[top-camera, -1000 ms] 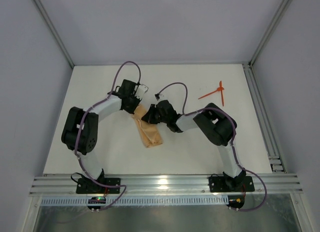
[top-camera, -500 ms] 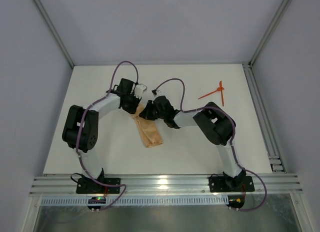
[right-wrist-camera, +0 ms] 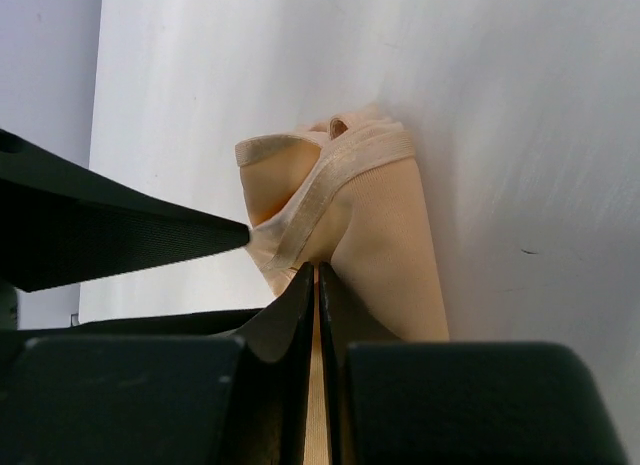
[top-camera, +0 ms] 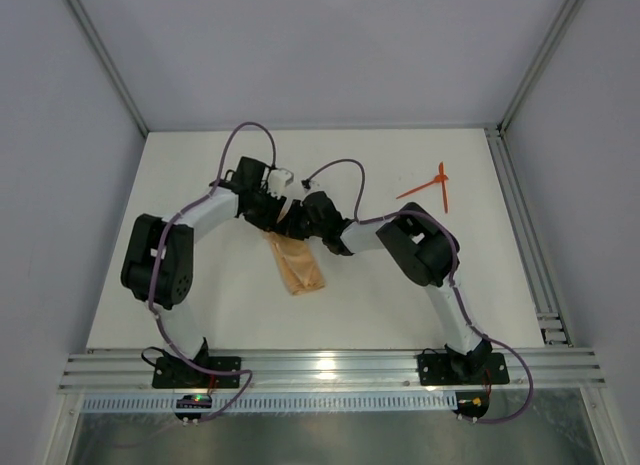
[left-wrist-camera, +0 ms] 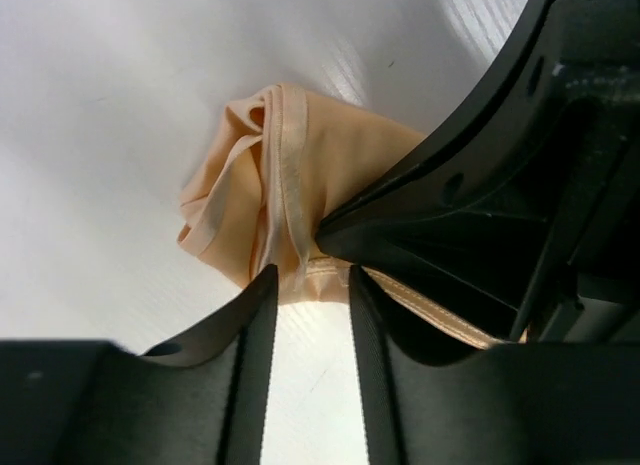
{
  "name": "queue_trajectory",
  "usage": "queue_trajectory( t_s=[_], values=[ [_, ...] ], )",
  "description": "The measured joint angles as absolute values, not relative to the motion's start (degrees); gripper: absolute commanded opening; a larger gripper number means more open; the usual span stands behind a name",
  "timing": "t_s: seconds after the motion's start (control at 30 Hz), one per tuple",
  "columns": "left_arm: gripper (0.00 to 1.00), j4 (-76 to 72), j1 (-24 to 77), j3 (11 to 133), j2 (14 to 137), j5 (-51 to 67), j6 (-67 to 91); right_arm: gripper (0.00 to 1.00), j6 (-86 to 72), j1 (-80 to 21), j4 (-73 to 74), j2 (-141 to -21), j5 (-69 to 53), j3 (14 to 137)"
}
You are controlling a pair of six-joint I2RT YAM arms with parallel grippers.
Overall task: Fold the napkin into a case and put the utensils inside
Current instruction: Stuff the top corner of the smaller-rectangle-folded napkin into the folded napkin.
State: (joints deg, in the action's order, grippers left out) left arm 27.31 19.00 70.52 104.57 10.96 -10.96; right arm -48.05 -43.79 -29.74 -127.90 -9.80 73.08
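Note:
The peach-orange napkin (top-camera: 298, 267) lies as a narrow folded strip at mid-table, its far end bunched up (left-wrist-camera: 250, 175) between the two grippers. My left gripper (top-camera: 273, 212) is at that far end. Its jaws are open (left-wrist-camera: 310, 283), the cloth's hem lies just at their tips and bare table shows between them. My right gripper (top-camera: 302, 221) pinches a fold of the napkin (right-wrist-camera: 385, 235), jaws shut (right-wrist-camera: 317, 272) on the cloth. One left finger (right-wrist-camera: 130, 240) points at the same fold from the left. The utensils (top-camera: 430, 188), two orange-red sticks, lie crossed at the far right.
Metal frame rails (top-camera: 525, 235) run along the table's right side and near edge. Grey walls (top-camera: 320, 45) close in the back and sides. Both arms' elbows (top-camera: 160, 260) (top-camera: 425, 247) flank the napkin.
The left gripper's jaws have opened and no longer pinch the cloth. The right gripper has shifted left and a little farther away, bunching the napkin's far end.

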Motion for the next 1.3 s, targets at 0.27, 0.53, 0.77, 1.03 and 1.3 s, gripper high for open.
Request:
queue_trajectory(
  t_s=[0.27,0.53,0.77,1.03,1.3],
  values=[
    [0.40,27.4,14.9,69.7,100.1,11.8,-10.3,0.09,-48.5,-43.8,-29.7,-127.9,-9.7,73.1],
    [0.26,28.1,14.6,70.3,106.4,15.0,-7.9,0.12,-48.9,-43.8,-29.7,-127.9,-9.7,73.1],
    [0.15,28.0,14.6,70.3,106.4,15.0,-7.7,0.14,-49.7,-43.8,-29.7,-127.9,-9.7,73.1],
    [0.00,27.9,14.8,70.3,106.1,16.9,-7.8,0.27,-51.2,-43.7,-30.4,-127.9,-9.8,73.1],
    [0.00,27.7,15.7,70.2,105.4,18.0,-9.4,0.41,-54.8,-42.7,-33.8,-127.9,-10.1,71.7]
  ],
)
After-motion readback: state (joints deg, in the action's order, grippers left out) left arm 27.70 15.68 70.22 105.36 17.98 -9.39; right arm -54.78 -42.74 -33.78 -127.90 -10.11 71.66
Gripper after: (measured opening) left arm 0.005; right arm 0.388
